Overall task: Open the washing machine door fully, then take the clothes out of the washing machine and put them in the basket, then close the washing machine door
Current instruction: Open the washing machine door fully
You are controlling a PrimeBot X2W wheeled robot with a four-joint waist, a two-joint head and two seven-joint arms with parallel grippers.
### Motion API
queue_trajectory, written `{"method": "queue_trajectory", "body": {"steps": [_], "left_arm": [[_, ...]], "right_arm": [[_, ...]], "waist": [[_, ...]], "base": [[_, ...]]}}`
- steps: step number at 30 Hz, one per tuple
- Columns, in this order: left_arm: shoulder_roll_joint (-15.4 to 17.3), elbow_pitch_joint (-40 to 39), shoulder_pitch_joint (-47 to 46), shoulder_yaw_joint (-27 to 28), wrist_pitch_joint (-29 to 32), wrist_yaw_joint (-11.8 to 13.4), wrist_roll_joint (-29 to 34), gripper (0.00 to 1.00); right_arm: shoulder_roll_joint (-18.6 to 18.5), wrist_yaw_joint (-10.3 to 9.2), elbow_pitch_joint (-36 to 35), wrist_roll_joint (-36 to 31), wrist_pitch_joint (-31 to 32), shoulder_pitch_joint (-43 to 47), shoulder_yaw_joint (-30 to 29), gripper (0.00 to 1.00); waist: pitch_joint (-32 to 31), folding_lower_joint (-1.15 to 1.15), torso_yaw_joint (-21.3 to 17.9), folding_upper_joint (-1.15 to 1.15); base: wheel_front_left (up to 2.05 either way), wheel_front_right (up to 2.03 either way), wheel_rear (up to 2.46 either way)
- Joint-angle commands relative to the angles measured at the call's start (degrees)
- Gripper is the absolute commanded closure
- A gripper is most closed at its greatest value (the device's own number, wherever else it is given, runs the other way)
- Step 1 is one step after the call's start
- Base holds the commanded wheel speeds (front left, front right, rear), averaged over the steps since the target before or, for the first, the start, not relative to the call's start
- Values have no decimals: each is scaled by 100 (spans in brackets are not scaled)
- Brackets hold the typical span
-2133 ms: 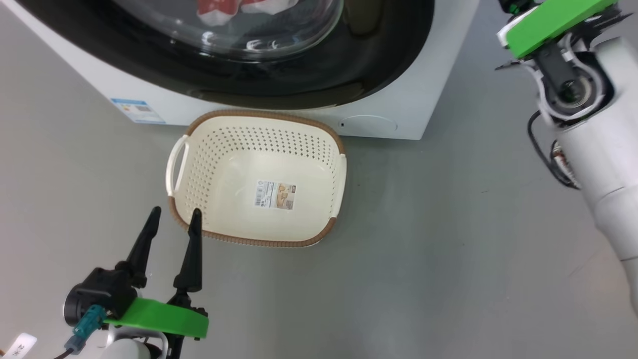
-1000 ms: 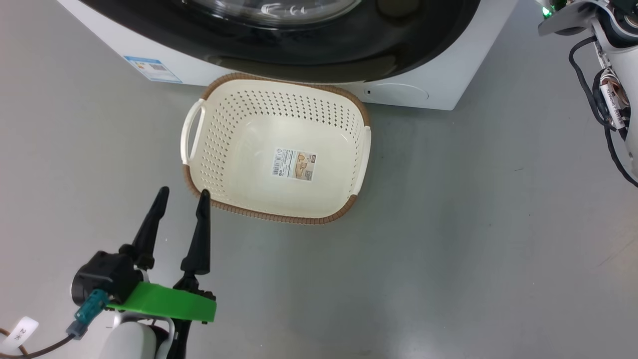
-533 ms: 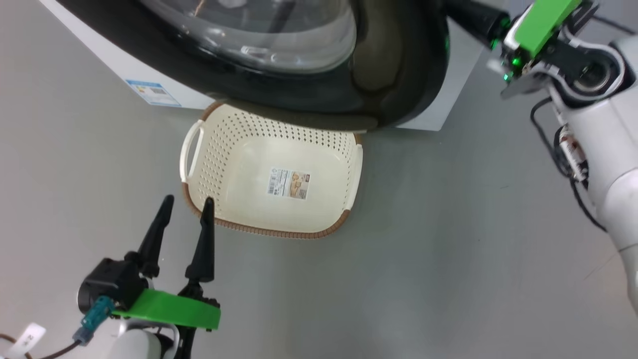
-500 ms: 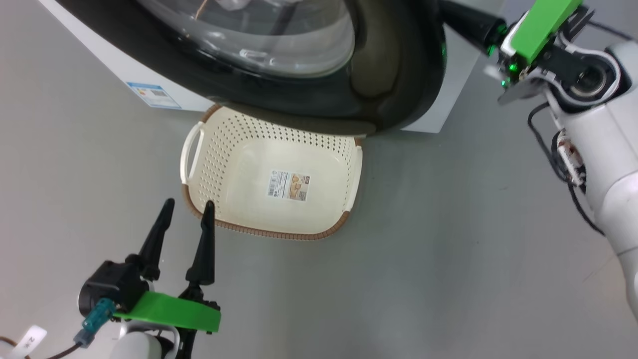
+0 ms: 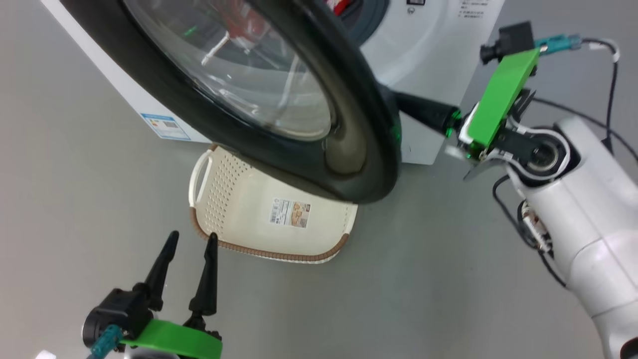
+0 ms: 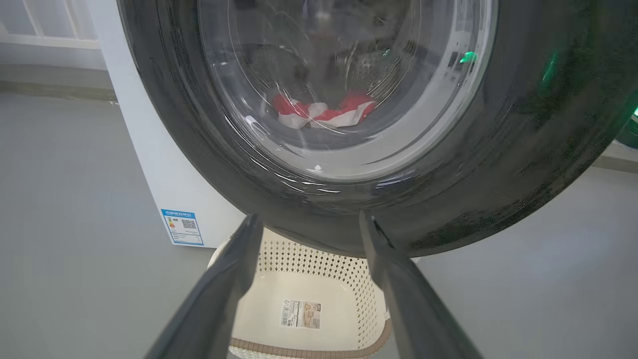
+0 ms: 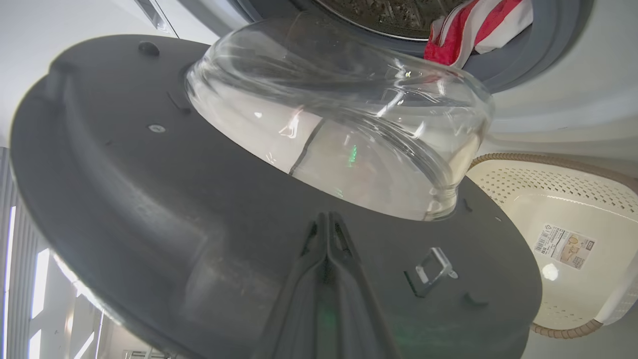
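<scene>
Right wrist view: right gripper (image 7: 327, 218), fingers pinched together, presses the inner face of the washing machine door (image 7: 149, 199) mid-frame. The tips could skid off that slick panel. Left gripper (image 5: 193, 236) is spread wide.

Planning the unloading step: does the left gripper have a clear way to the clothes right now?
Probably not: the washing machine door, only part open, stands between the left gripper and the clothes. The shut right gripper is at its inner face.

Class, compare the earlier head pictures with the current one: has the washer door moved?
Yes. The door has swung outward from the washer front, which it lay flush against earlier, and now overhangs the far half of the basket.
</scene>
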Motion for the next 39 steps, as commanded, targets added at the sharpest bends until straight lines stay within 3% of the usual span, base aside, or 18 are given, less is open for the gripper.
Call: {"method": "queue_trajectory", "body": {"steps": [1,19,39], "left_arm": [[101,-107,77,204,-55,-18,71,0],[89,-72,451,118,-55,-18,132,0],[88,-37,580,162,-55,-8,87,0]], "right_arm": [[189,10,-317,-75,38,247,91,100],[365,10,-1126,-143,236,1343,258,100],[696,10,-1363,-305,480,1813,480,100]], "waist": [[-162,0,49,0],[-742,0,470,0],[-1041,0,1223,0]], "base": [[0,0,0],[0,0,0],[0,0,0]]}}
